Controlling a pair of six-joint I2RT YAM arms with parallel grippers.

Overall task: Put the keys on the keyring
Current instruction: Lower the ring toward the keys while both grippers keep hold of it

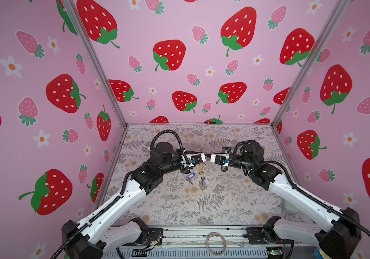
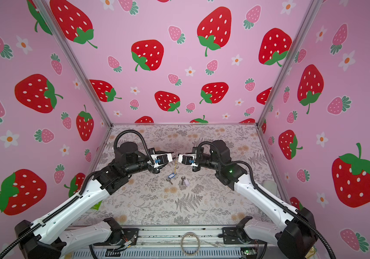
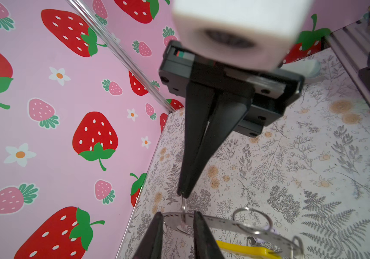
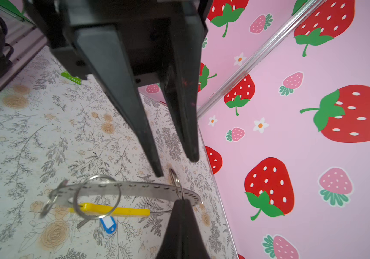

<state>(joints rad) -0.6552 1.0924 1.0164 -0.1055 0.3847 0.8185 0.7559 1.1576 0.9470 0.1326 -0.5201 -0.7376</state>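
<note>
Above table (image 1: 179,208), right tool (image 4: 181,201) shut on keyring (image 4: 134,187) loop (image 4: 175,179), likely steadying it; left tool (image 4: 177,166) part-open alongside, empty; keys (image 1: 190,177) below.

Both arms reach in from the near corners with elbows bent. The left arm (image 1: 121,201) and right arm (image 1: 298,197) end in roughly level wrists that point at each other, as both top views show. The left gripper (image 1: 204,154) and right gripper (image 1: 209,155) meet almost tip to tip in mid-air. The left gripper's long tapered fingers (image 4: 137,125) stand a little apart. The right gripper's fingers (image 3: 190,139) press together at the tips, pinching the keyring (image 4: 134,187)
</note>
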